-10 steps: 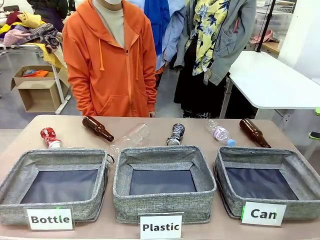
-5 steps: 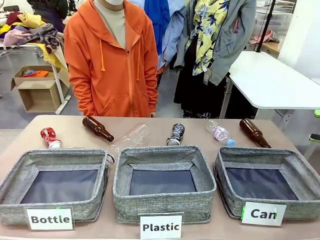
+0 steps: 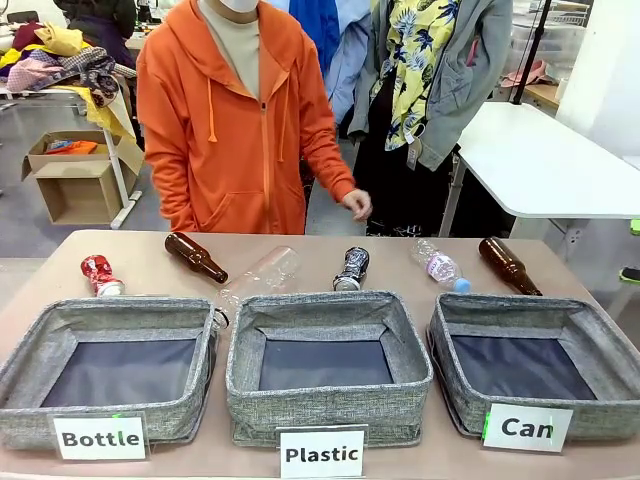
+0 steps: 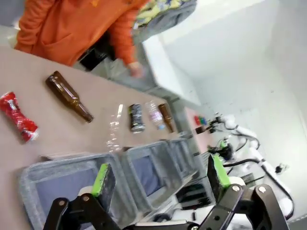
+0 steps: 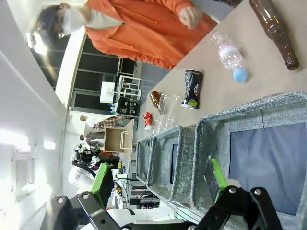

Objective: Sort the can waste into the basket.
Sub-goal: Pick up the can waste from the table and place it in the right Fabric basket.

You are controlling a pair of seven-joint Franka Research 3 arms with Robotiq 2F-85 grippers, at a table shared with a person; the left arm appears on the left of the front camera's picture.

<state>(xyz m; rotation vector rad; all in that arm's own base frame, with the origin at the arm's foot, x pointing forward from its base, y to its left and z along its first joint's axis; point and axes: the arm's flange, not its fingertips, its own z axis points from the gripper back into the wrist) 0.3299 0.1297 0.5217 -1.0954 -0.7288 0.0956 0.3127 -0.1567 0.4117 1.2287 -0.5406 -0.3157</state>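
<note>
Cans not yet sorted; both on the table (image 3: pixel 150 290), behind the baskets. Red can (image 3: pixel 100 275) far left, just behind the Bottle basket (image 3: pixel 30 375), well apart from the Can basket (image 3: pixel 600 420) at far right. Black can (image 3: pixel 351 269) just behind the back rim of the Plastic basket (image 3: pixel 330 405). Can basket holds nothing.

Left gripper (image 4: pixel 159 175): fingers spread wide, nothing between them, up over the near side of the baskets. Right gripper (image 5: pixel 159 176): same, spread and empty, above the Can basket's near edge.

Person's hand (image 3: pixel 356 204) hangs over the far table edge, near the black can.

Risks, as I judge them:
- A reach for the black can could meet that hand.
- Red can needs a carry across two wrong baskets. It is crushed and shiny, so a poor grip may let it slip into one of them.
- Brown bottle (image 3: pixel 508 265) lies just behind the Can basket, and a clear bottle (image 3: pixel 440 266) near the black can; either could be knocked or picked by mistake.
</note>
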